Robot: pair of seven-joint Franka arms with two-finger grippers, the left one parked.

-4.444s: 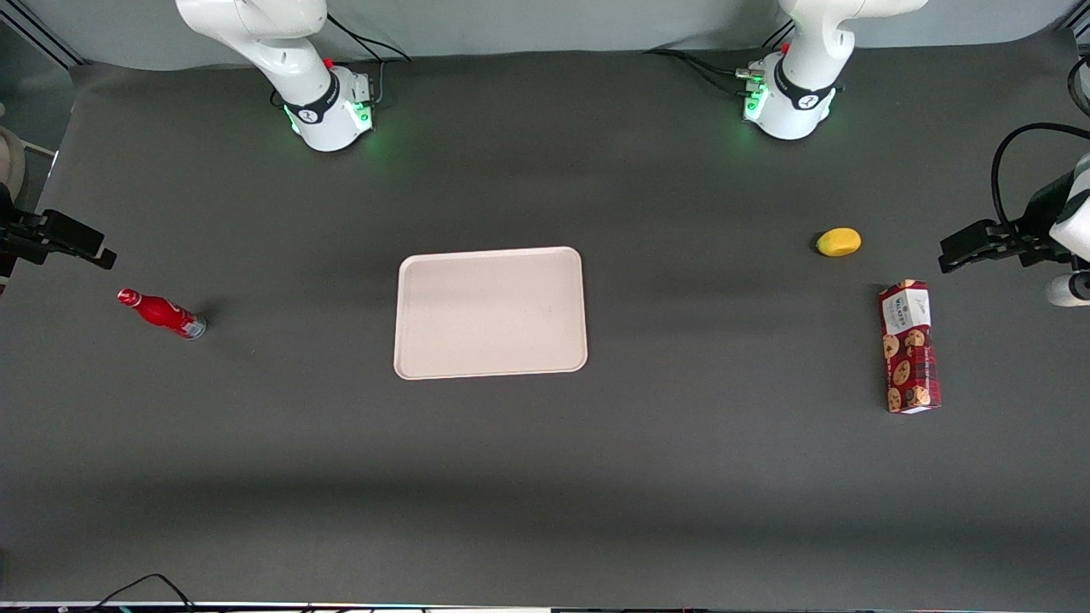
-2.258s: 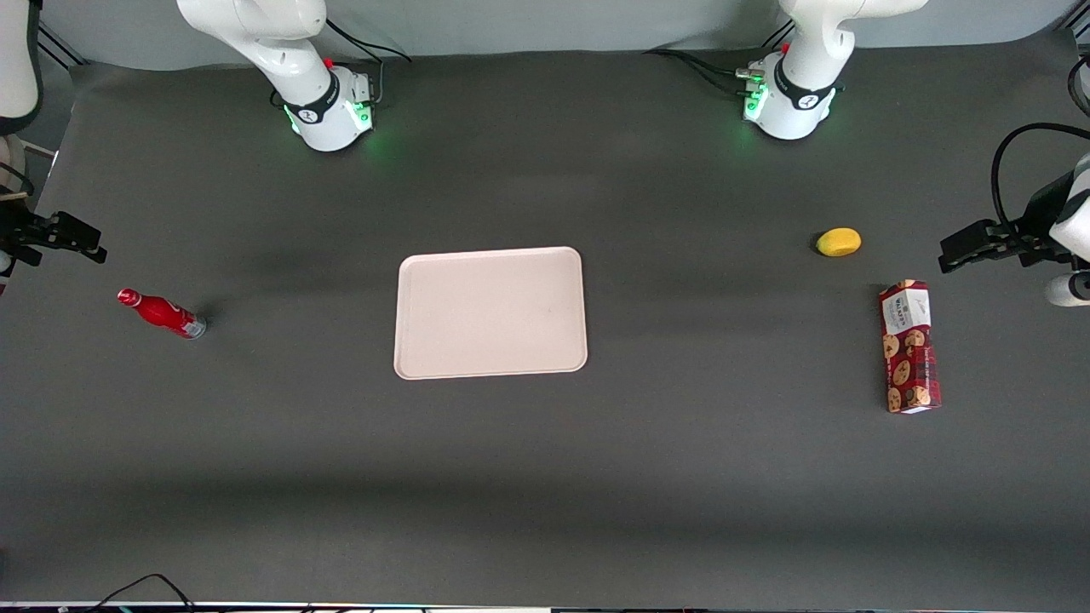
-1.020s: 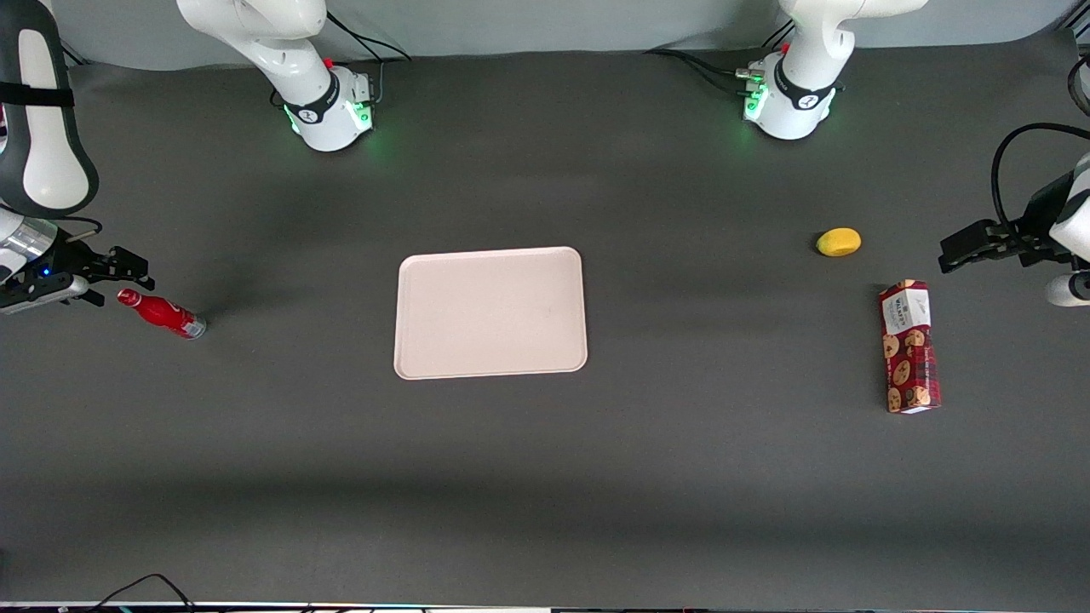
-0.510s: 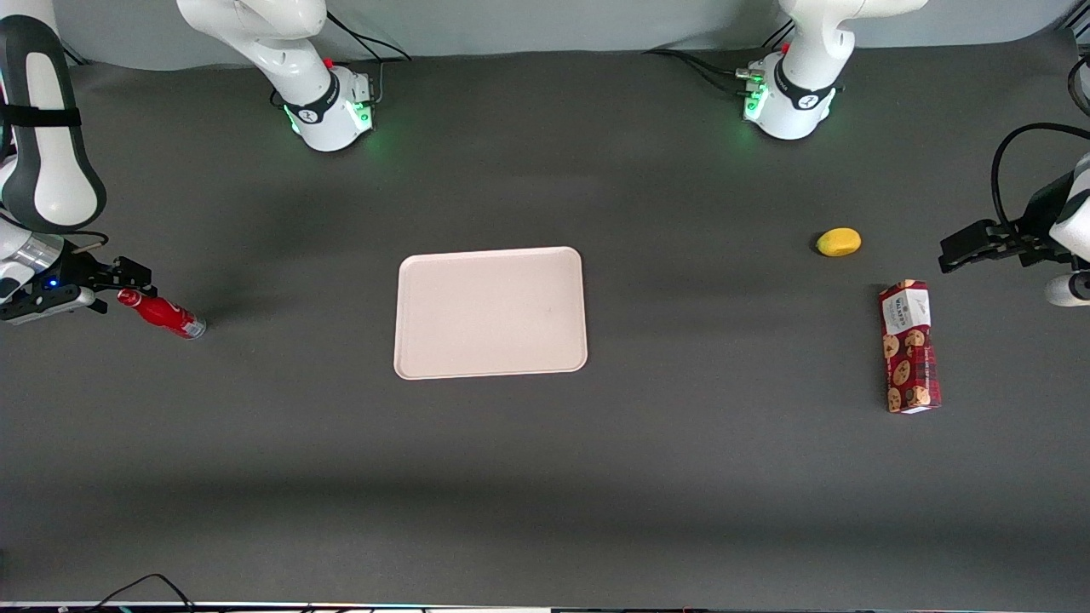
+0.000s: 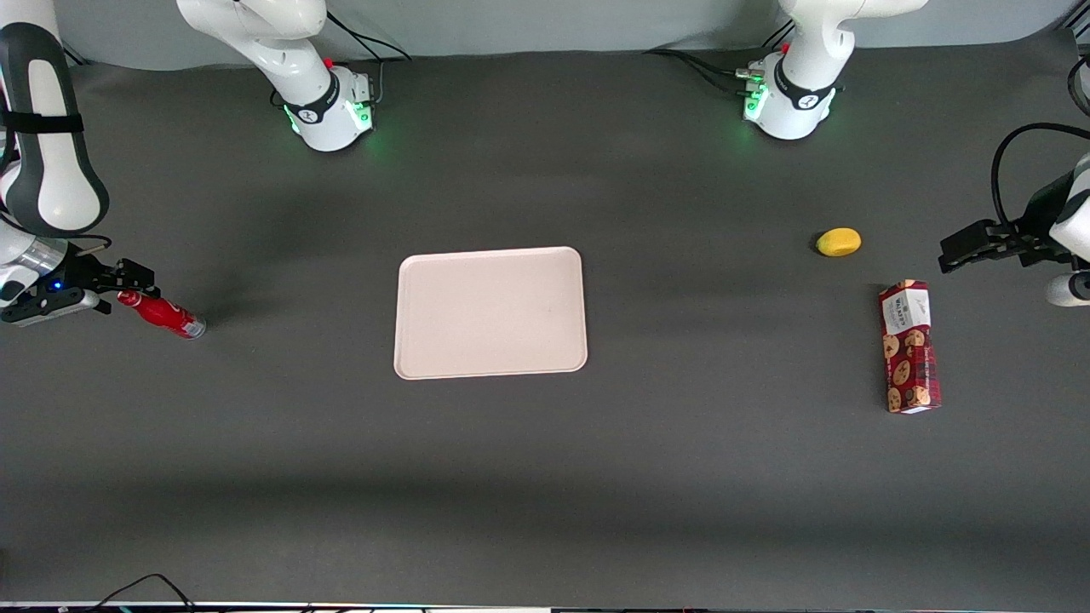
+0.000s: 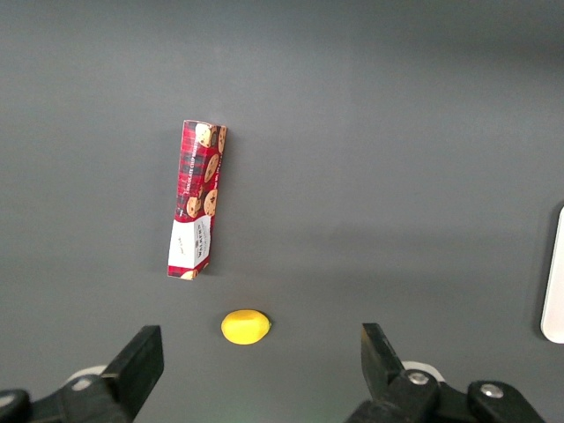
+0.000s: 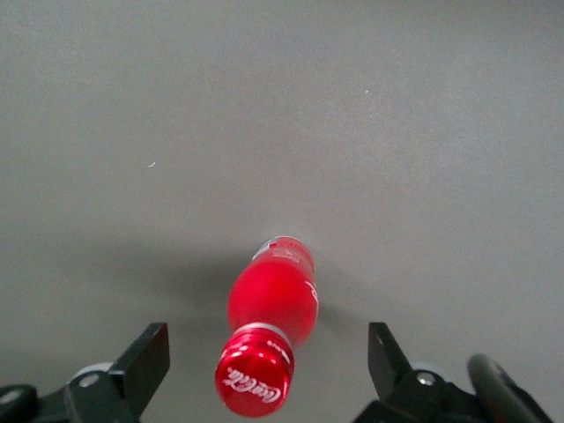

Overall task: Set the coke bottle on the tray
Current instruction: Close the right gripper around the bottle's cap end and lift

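The coke bottle (image 5: 162,312), small and red with a red cap and a silvery base, stands on the dark table toward the working arm's end. The right gripper (image 5: 123,288) is open just above it, with the cap at the level of the fingertips. In the right wrist view the gripper (image 7: 266,351) has one finger on each side of the bottle (image 7: 271,300), well apart from it and not touching. The pale pinkish-cream tray (image 5: 491,312) lies flat and bare at the table's middle, and its edge also shows in the left wrist view (image 6: 557,282).
A dark red cookie box (image 5: 909,346) lies toward the parked arm's end, and it shows in the left wrist view (image 6: 196,198) too. A yellow fruit (image 5: 839,242) lies beside it, a little farther from the front camera, and is also in the left wrist view (image 6: 245,326).
The right gripper has come in from the table's edge and down to the bottle's cap. It has hardly moved in the last half second. The bottle and the tray have not moved.
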